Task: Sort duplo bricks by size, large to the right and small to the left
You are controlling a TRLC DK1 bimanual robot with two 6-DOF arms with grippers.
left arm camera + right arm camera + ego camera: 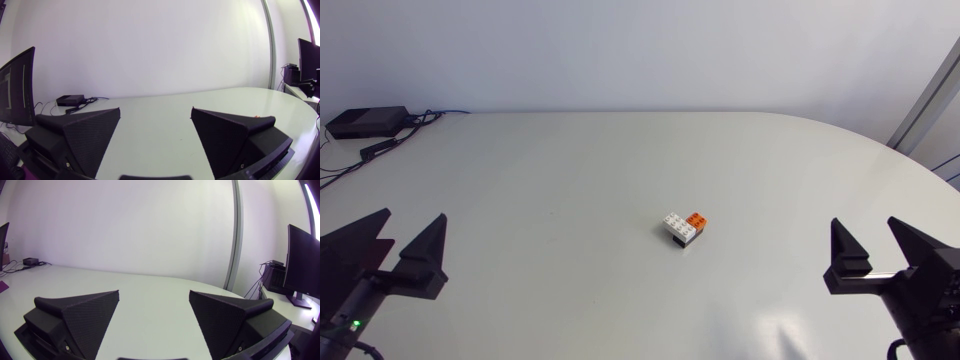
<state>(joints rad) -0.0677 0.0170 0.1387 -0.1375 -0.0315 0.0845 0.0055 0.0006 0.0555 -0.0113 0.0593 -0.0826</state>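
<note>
Near the middle of the table stands a small stack of duplo bricks: a white brick (677, 223) and a smaller orange brick (698, 218) side by side on a dark brick (686, 240). My left gripper (415, 216) is at the near left, open and empty, far from the stack. At the near right, my right gripper (864, 222) is also open and empty. In the left wrist view the left gripper (156, 110) has bare table between its fingers, and an orange speck (256, 116) peeks over one finger. The right wrist view shows the right gripper (154, 293) with no brick ahead.
A black box (365, 122) with cables lies at the table's far left corner, also seen ahead of the left gripper as a black box (70, 99). The white table (570, 170) curves away at the far right.
</note>
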